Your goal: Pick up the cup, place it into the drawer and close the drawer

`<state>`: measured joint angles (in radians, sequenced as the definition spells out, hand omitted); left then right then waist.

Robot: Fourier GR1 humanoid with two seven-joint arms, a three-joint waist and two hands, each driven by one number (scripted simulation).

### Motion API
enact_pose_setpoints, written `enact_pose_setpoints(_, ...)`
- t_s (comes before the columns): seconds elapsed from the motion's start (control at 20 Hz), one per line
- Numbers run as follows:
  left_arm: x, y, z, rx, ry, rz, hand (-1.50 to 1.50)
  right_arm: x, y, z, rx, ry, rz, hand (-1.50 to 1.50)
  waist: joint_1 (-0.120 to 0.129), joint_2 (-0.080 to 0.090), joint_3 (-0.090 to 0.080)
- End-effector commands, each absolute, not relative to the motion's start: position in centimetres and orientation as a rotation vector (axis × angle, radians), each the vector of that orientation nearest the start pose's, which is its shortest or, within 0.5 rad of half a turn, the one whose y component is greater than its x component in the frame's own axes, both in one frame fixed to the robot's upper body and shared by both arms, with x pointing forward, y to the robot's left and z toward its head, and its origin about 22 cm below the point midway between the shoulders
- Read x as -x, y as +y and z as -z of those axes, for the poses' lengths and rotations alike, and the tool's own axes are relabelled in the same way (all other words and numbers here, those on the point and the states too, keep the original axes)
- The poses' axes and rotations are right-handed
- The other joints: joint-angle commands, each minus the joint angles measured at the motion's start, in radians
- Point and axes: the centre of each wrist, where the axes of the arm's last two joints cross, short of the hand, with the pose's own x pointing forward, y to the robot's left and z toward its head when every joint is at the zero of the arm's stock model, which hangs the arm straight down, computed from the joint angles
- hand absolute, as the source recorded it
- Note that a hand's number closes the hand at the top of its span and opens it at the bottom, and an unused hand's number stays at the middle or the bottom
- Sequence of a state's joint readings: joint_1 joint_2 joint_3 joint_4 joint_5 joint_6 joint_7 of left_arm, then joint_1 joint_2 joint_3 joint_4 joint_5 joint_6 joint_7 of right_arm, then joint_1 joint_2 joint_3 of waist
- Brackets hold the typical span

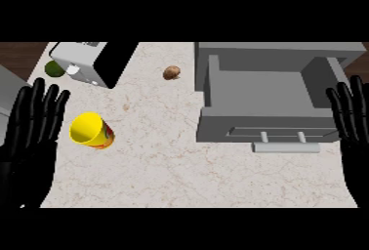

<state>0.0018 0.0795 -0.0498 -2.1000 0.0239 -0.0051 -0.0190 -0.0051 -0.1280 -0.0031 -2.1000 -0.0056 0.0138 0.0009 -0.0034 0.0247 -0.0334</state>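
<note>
left hand [32,122] held open at left edge, fingers straight, yellow cup [92,130] set on counter [166,166] just beside it, untouched, brown lump [172,72] seen farther back, drawer [259,93] shown open at right, right hand [351,114] held open at right edge

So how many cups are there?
1. The yellow cup sits on the counter, just beside the left robot hand. The open drawer has none inside that I can see, and nothing seems to hide another.
</note>
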Motion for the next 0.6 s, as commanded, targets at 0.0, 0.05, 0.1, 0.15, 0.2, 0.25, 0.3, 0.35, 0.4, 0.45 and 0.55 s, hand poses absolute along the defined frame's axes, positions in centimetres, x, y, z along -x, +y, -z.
enact_pose_setpoints(0.0,-21.3,24.8,-12.2,0.043,-2.102,0.096,-1.50,-21.7,-24.1,-11.6,0.078,-2.076,-0.181,-1.50,0.007,-0.023,0.033)
enact_pose_setpoints(0.05,-21.3,25.8,-11.5,0.065,-2.080,0.118,-1.50,-21.7,-23.9,-13.4,0.071,-2.094,-0.149,-1.50,0.007,-0.024,0.033)
enact_pose_setpoints(0.1,-22.1,28.1,-13.6,0.051,-2.120,0.127,-1.50,-21.8,-23.5,-12.7,0.046,-2.115,-0.148,-1.50,0.006,-0.024,0.033)
enact_pose_setpoints(0.15,-22.5,28.6,-12.2,0.057,-2.115,0.130,-1.50,-21.7,-23.0,-12.2,0.055,-2.112,-0.133,-1.50,0.004,-0.024,0.033)
enact_pose_setpoints(0.2,-22.6,28.9,-12.6,0.042,-2.095,0.174,-1.50,-20.8,-24.7,-11.0,0.031,-2.127,-0.134,-1.50,0.001,-0.024,0.033)
enact_pose_setpoints(0.25,-20.2,29.7,-13.3,0.054,-2.109,0.196,-1.50,-21.8,-22.9,-14.3,0.040,-2.147,-0.112,-1.50,0.012,-0.026,0.033)
enact_pose_setpoints(0.3,-21.9,28.8,-9.2,0.129,-1.887,-0.096,-1.50,-21.4,-23.2,-12.3,-0.047,-1.985,-0.240,-1.50,0.008,-0.020,0.031)
enact_pose_setpoints(0.35,-23.1,29.6,-10.0,0.149,-1.896,-0.129,-1.50,-21.6,-23.5,-12.4,-0.065,-1.986,-0.234,-1.50,0.000,-0.020,0.032)
enact_pose_setpoints(0.4,-23.8,30.2,-11.0,0.144,-1.884,-0.117,-1.50,-21.6,-22.8,-12.1,-0.064,-1.947,-0.266,-1.50,0.001,-0.022,0.033)
enact_pose_setpoints(0.45,-23.5,31.0,-9.4,0.135,-1.875,-0.130,-1.50,-22.2,-23.7,-13.7,-0.063,-1.954,-0.247,-1.50,0.004,-0.023,0.032)
enact_pose_setpoints(0.55,-24.4,33.1,-9.8,0.144,-1.871,-0.130,-1.50,-22.9,-23.6,-12.7,-0.067,-1.956,-0.249,-1.50,0.004,-0.023,0.033)
